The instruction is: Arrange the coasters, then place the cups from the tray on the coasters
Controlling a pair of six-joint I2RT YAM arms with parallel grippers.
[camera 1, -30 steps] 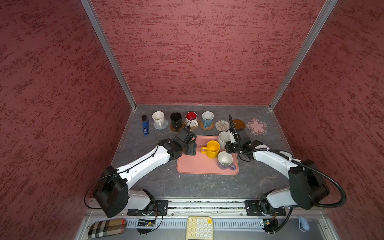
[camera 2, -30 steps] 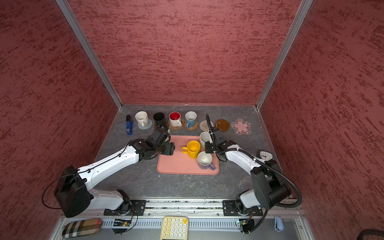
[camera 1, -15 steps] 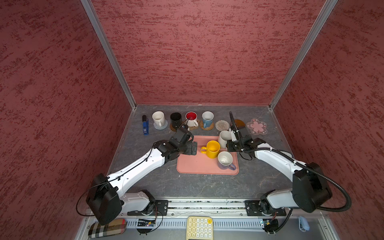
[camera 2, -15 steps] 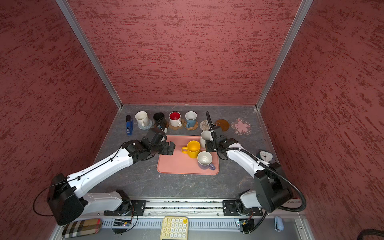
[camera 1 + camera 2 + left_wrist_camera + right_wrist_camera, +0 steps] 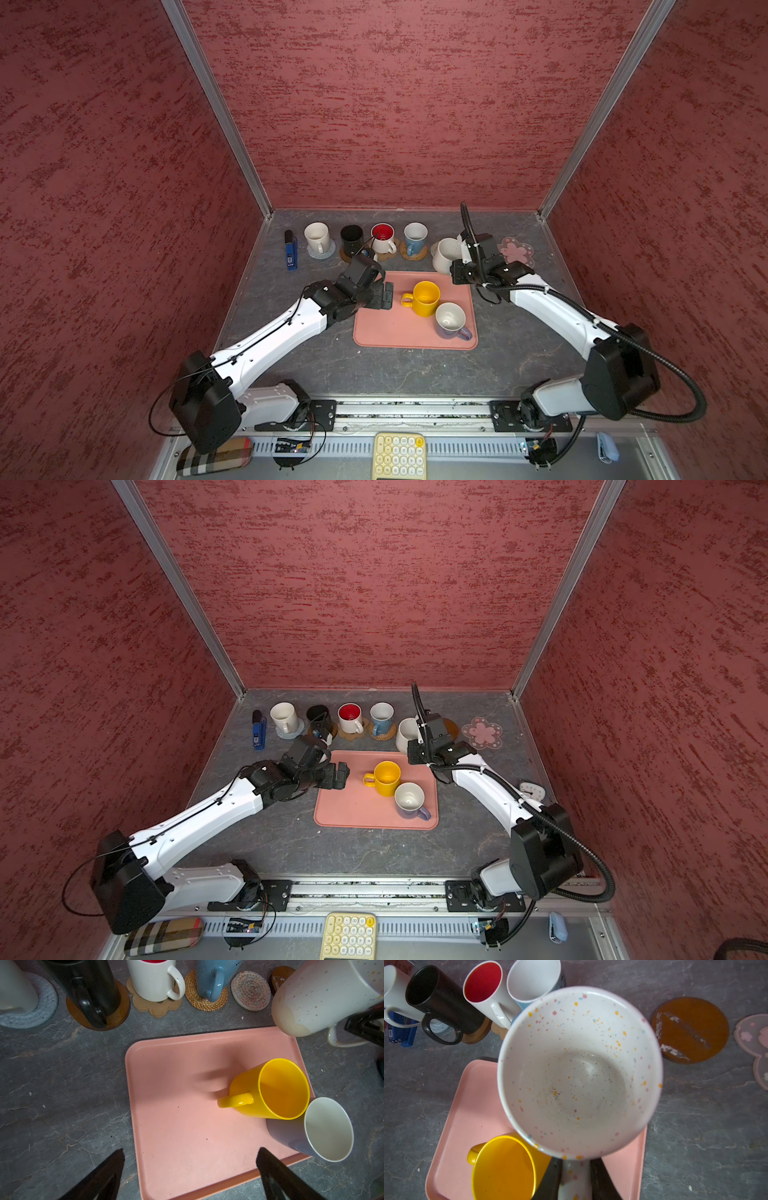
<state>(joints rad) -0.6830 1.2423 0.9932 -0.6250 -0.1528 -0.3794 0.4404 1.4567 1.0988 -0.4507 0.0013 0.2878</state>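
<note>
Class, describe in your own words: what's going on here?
The right claw holds the speckled white mug by its handle, tilted, at the far corner of the tray. The left claw hangs open near the yellow mug; the lavender mug stands beside that. Four mugs stand on coasters behind.

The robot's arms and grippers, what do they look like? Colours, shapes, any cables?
Both the left arm and right arm have white shell links with black joint housings. A thin black cable runs along the left one; a thick black corrugated hose loops along the right. The left gripper and right gripper are black, with tapered wedge-shaped fingers.
</note>
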